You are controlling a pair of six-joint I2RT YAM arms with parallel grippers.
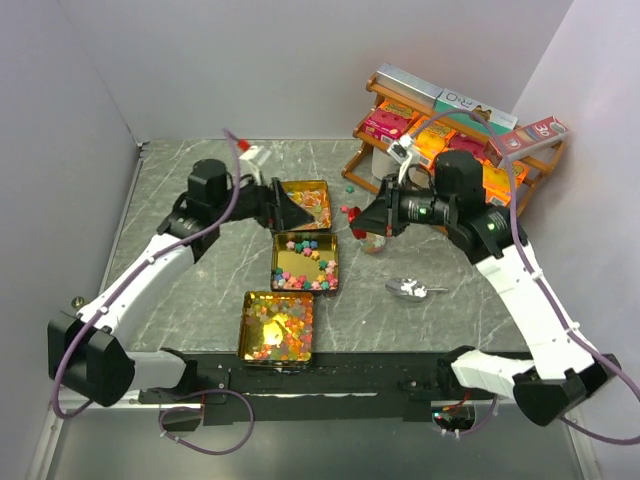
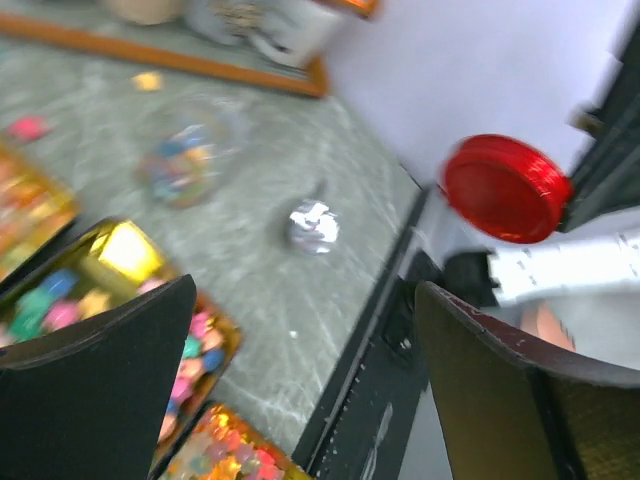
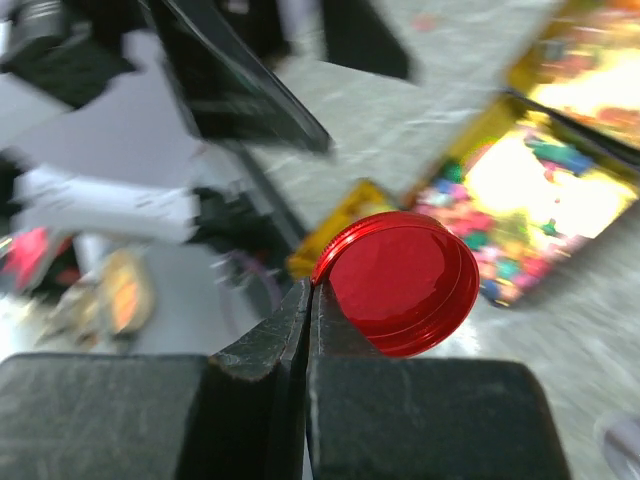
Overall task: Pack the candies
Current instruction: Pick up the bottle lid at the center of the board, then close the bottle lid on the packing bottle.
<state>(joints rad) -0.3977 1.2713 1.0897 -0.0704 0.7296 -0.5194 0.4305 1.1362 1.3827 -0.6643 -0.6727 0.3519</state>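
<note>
Clearly, the right gripper [image 3: 310, 292] is pressed together on the rim of the red lid [image 3: 405, 280], pinching it just right of centre in the top view. The left gripper [image 1: 290, 207] stands spread wide, holding nothing, beside the uppermost of three gold trays [image 1: 274, 255]. The candies [image 1: 305, 265] fill those trays at mid-frame, with a few scattered toward the wooden rack [image 1: 355, 160] at upper right.

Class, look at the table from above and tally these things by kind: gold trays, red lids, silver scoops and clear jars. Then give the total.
gold trays: 3
red lid: 1
silver scoop: 1
clear jar: 1
Total: 6
</note>
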